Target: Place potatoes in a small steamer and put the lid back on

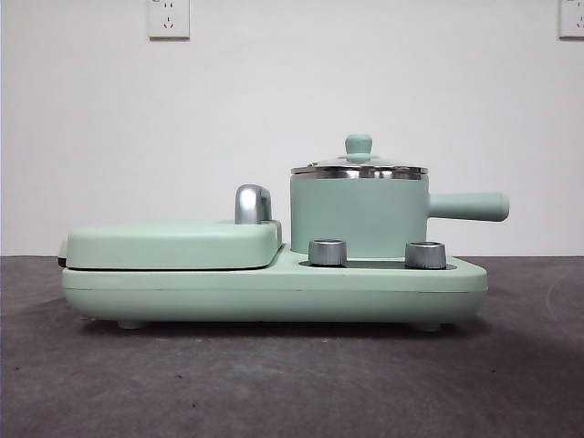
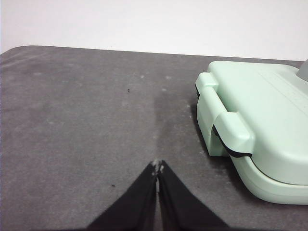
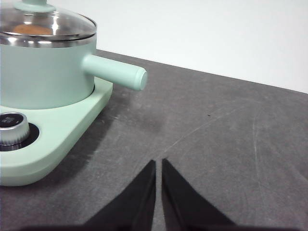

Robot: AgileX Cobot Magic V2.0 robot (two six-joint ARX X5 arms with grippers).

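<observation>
Lid (image 1: 359,168) sits on the pot (image 1: 359,216) in the front view. In the left wrist view, we see the left gripper (image 2: 158,167) closed, empty. In the right wrist view, the right gripper (image 3: 158,164) is closed too; something orange, probably the potato (image 3: 32,29), shows under the glass. We judge nothing remains but keeping both arms away.

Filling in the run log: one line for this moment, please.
lid on small steamer | potato orange-brown through glass | left gripper shut, empty | right gripper shut, empty

The left pincer (image 2: 158,168) has two flat black jaws, each thin and pointed like a wedge. The right pincer (image 3: 158,163) looks the same, smooth and black.
</observation>
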